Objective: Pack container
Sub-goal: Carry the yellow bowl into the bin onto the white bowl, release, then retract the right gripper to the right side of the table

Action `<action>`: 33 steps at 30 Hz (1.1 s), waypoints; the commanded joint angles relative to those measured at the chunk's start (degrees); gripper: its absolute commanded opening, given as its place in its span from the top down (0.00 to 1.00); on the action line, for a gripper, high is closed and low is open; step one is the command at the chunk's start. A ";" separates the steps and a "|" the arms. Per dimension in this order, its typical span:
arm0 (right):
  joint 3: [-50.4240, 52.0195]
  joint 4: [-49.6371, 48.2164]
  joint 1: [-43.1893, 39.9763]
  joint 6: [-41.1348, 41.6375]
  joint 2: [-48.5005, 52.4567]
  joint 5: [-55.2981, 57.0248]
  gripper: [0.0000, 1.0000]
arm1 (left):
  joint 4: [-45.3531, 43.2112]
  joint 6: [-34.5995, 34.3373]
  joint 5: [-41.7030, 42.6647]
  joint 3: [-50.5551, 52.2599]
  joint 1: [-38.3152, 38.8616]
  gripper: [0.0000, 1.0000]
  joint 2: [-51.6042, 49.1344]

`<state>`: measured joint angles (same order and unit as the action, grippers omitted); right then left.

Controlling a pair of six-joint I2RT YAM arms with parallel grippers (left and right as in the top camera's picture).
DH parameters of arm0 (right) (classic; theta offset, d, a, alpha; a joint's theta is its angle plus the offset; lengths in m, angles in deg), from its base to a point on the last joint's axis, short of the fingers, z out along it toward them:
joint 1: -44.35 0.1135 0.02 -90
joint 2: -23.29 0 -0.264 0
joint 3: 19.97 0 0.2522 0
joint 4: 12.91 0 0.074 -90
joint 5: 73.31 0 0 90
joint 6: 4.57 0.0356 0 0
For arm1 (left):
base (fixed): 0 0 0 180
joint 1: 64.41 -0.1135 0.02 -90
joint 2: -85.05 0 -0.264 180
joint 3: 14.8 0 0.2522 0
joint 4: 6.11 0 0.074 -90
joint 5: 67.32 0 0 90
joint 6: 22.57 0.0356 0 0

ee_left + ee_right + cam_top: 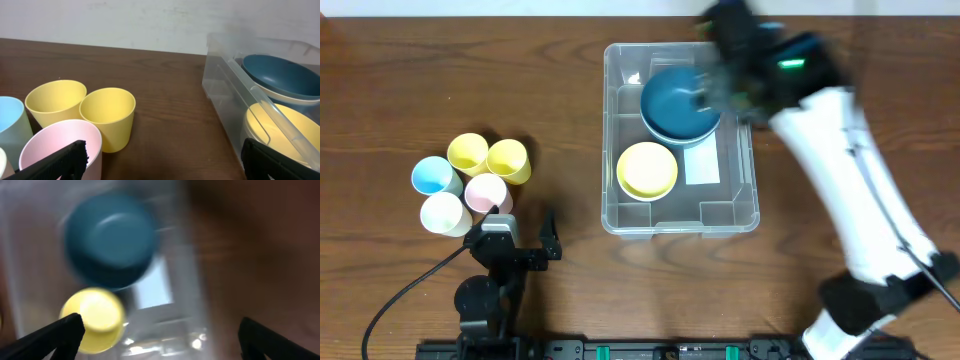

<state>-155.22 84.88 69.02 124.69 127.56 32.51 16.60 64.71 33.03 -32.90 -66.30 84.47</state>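
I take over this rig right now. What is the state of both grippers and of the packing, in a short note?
Left gripper: open, holds nothing, low beside the five cups.
Right gripper: open, holds nothing, above the container; its picture is blurred.
Things: the container stands mid-table. The cups stand in a group left of it, outside.
Done: a blue bowl lies in the far part of the container, a yellow bowl in the near part.
Left: the cups are not yet packed; probably they go in next, and the left gripper is the closer one.
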 commanded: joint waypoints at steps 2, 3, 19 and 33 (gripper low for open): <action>-0.66 5.84 -9.18 6.40 -2.03 1.49 0.01 | 0.72 0.79 0.55 1.36 -0.39 0.02 0.35; -0.22 7.32 -11.52 7.10 -1.86 1.42 0.01 | 0.72 0.79 0.57 1.36 -0.39 0.02 0.35; 19.82 0.39 -35.32 7.23 -1.73 -1.16 0.01 | 0.72 0.79 0.57 1.33 -0.39 0.02 0.35; 28.57 -0.98 -38.45 7.41 -1.73 -2.58 0.01 | 0.59 0.76 0.57 1.33 -0.39 0.02 0.35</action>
<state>-126.96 83.94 30.90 131.12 125.57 30.12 16.60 64.71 33.03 -32.90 -66.30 84.47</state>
